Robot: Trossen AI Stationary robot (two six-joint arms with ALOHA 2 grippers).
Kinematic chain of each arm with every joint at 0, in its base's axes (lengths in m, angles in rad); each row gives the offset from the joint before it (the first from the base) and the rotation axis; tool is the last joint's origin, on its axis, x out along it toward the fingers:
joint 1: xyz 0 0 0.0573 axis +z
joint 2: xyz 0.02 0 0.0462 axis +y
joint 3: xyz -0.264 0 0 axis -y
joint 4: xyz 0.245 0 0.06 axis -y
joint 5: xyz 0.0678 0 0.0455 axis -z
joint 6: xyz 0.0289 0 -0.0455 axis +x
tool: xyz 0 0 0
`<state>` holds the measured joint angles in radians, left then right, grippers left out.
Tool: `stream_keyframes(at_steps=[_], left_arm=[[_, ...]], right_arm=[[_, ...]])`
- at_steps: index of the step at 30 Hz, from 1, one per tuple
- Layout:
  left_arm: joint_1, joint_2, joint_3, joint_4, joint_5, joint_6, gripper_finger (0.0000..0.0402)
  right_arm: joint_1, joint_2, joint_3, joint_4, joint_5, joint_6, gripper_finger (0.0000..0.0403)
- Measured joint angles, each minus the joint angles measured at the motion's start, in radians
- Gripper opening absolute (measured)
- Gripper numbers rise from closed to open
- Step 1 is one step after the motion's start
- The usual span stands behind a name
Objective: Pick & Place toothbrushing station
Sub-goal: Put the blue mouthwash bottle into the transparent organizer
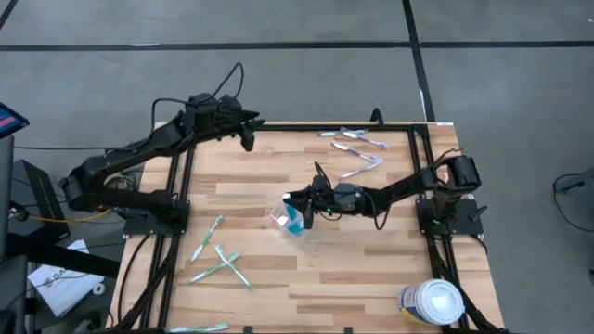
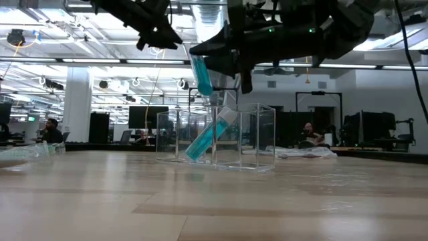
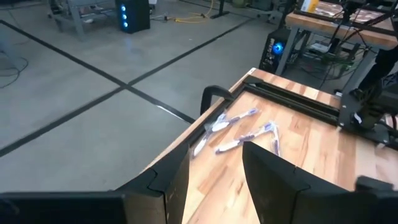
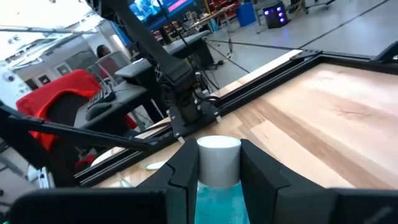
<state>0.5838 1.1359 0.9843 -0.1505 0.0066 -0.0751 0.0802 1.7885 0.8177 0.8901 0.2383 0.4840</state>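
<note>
The toothbrushing station (image 2: 231,137), a clear plastic holder, stands on the table's middle (image 1: 281,221). Inside it a teal tube with a white cap (image 2: 208,136) leans against a wall. Just above it my right gripper (image 1: 299,199) is shut on a second teal tube (image 2: 201,75). My left gripper (image 1: 248,137) hangs open and empty in the air over the table's far edge (image 3: 214,155). My right gripper pinches the teal tube between its two fingers, on the white cap (image 4: 218,190). The fingers come level from the table's right side and lie across the tube. The tube hangs nearly upright, cap up, its lower end (image 2: 208,92) clear above the holder's rim.
Purple-and-white toothbrushes (image 1: 357,148) lie at the far right of the table, green ones (image 1: 218,255) at the near left. A white-lidded tub (image 1: 434,301) sits at the near right corner. Black rails (image 1: 181,186) frame the table.
</note>
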Motion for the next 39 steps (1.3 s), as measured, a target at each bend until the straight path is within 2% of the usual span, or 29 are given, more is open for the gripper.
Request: stream_keyframes(at_steps=[8, 27, 34, 39], left_arm=[[-0.002, -0.055, -0.077, 0.032, -0.007, -0.02, 0.0144], [-0.103, -0.052, -0.082, 0.072, -0.036, -0.035, 0.0144], [-0.149, -0.052, -0.082, 0.079, -0.063, -0.037, 0.0144], [-0.154, -0.052, -0.082, 0.079, -0.064, -0.037, 0.0144]], right_arm=[[-0.008, 0.0, 0.0, -0.037, -0.031, -0.04, 0.0077], [-0.009, 0.004, -0.061, 0.012, -0.029, -0.076, 0.0077], [-0.009, 0.179, -0.041, 0.232, -0.064, -0.012, 0.0077], [-0.003, 0.225, -0.018, 0.26, -0.065, 0.003, 0.0077]])
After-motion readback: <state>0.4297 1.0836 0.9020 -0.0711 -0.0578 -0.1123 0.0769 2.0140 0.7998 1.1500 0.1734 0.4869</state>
